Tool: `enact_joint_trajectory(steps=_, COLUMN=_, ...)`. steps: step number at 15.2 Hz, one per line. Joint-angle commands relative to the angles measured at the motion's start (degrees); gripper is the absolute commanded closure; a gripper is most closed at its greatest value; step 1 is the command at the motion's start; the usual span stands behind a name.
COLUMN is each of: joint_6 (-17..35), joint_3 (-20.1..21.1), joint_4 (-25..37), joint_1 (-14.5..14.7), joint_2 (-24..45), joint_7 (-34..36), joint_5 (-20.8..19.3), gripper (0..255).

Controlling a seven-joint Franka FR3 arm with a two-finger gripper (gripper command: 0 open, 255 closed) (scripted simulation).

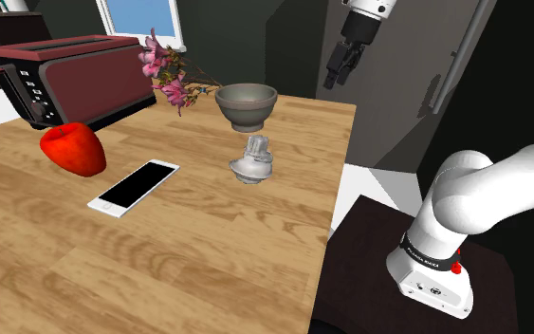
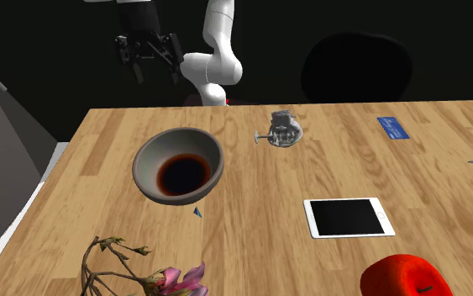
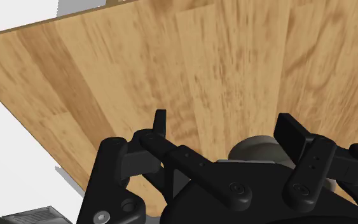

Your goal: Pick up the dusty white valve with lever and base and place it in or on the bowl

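- A wooden table [image 1: 208, 247] carries everything.
- A dark red toaster [image 1: 70, 76] stands at the shoulder view's far left.
- A rounded red object [image 1: 73, 149] sits nearer than the toaster, with a white-framed tablet [image 1: 134, 187] to its right.
- The pale valve [image 1: 253, 161] stands right of the tablet, apart from the grey bowl [image 1: 247, 104] behind it.
- A pink flower sprig [image 1: 165, 71] lies left of the bowl.
- A blue card [image 2: 392, 128] lies at the second exterior view's far right.
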Motion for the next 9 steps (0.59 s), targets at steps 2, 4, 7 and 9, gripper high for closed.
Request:
enact_joint_trajectory(steps=2, joint_6=0.14, joint_3=1.1, joint_4=0.09, joint_1=0.55, joint_2=0.29, joint_7=0.85, joint_5=0.66, gripper=0)
enact_joint_trajectory(steps=4, joint_6=0.44, joint_3=3.28, joint_4=0.39, joint_1=1.66, joint_2=1.01, joint_7=2.54, joint_5=1.98, gripper=0)
enact_joint_trajectory(steps=7, joint_6=0.97, joint_3=6.52, joint_4=1.19, joint_1=3.28, joint_2=2.42, joint_7=5.04, joint_5=3.88, gripper=0)
enact_joint_trajectory(steps=9, joint_6=1.36, joint_3=8.66, joint_4=1.95, joint_1=4.32, joint_2=3.57, joint_7=6.7, joint_5=5.08, gripper=0)
